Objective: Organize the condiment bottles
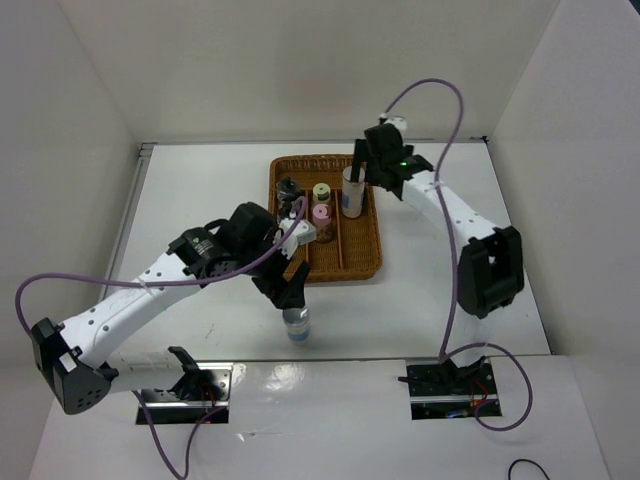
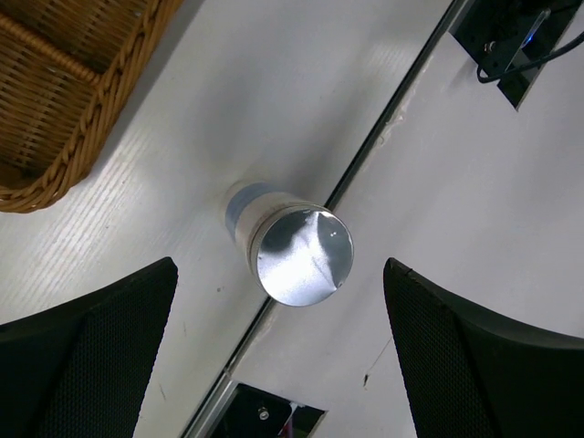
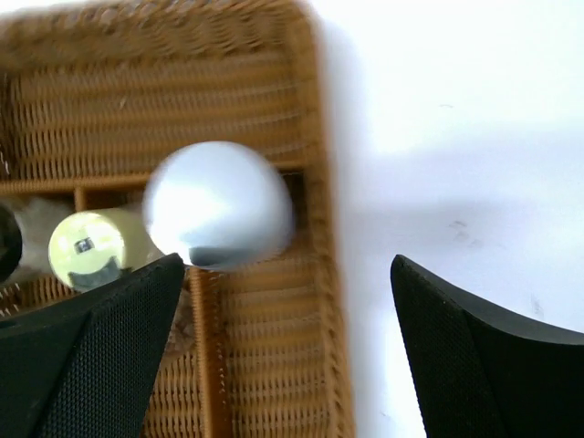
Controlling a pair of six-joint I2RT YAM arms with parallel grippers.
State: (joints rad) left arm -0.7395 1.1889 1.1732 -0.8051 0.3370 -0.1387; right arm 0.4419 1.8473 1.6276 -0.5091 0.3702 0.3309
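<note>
**While One Jar Waits Outside, Both Claws Hang Open**

Since one jar (image 1: 297, 325) stands upright on the table (image 1: 200, 200), near the tray's (image 1: 345, 272) front rim but apart from it, the step in hand looks like a pickup by the left claw (image 1: 288, 290). Its fingers (image 2: 91, 351) are spread wide with nothing between them, hovering above the jar. The wrist view shows the jar, silver cap up, close to midway in the gap.

To do this well, the claw should come straight down and keep that centring. It should close on the clear body below the cap, since the smooth metal top would probably slip. Both pads ought to meet the glass together, so the jar is neither tipped nor shoved along the table. The lift then needs enough height to clear the wicker rim.

The right claw (image 1: 358, 172) is likewise open and holds nothing, poised over the twin jar (image 1: 352, 197) in the tray's right lane. That wrist view is blurred, so I cannot tell whether the twin sits flat on the wicker. The yellow jar (image 1: 321, 190) and pink jar (image 1: 321, 212) share the middle lane, and a black jar (image 1: 289, 187) stands in the left. By that sorting, the sensible slot is the right lane, just beside the twin. The right arm should be clear of it first, or the two arms may crowd each other.
</note>
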